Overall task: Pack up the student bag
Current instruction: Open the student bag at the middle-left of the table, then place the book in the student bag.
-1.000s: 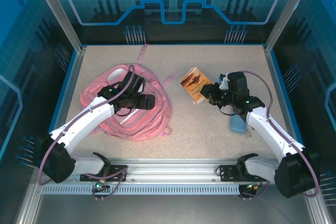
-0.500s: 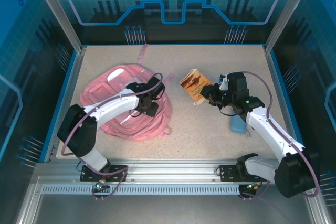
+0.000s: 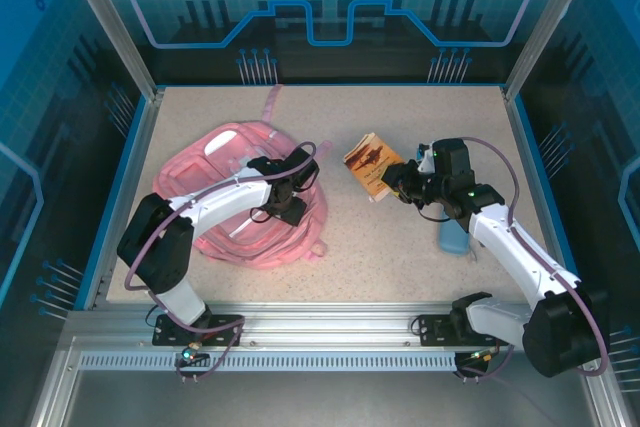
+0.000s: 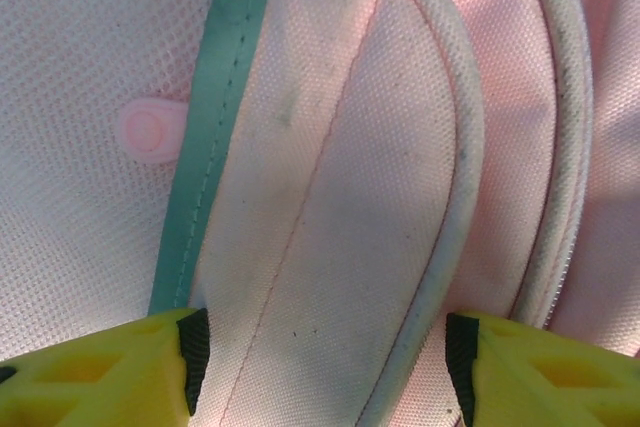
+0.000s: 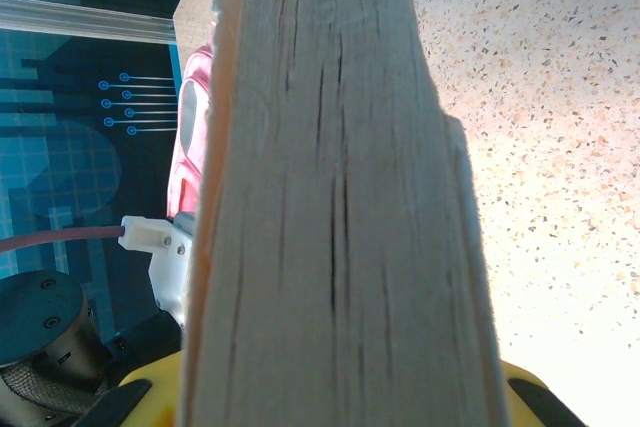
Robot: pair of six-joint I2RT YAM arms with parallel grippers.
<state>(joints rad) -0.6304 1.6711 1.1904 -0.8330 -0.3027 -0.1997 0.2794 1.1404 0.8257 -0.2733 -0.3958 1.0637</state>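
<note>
Over the last second the left arm has swung its elbow inward and lowered the left gripper at the 3 o'clock side of the bag. The bag has kept nearly the same shape and lie at 9 o'clock on the table. In the last half second little has moved. In the left wrist view the left gripper stands wide, straddling a piped pink fold beside a teal trim, likely set to pinch an opening edge. The right gripper has not shifted and clamps a book at 2 o'clock, ready for packing. The cover shows a dark figure on orange; no writing is legible there or on the bag.
</note>
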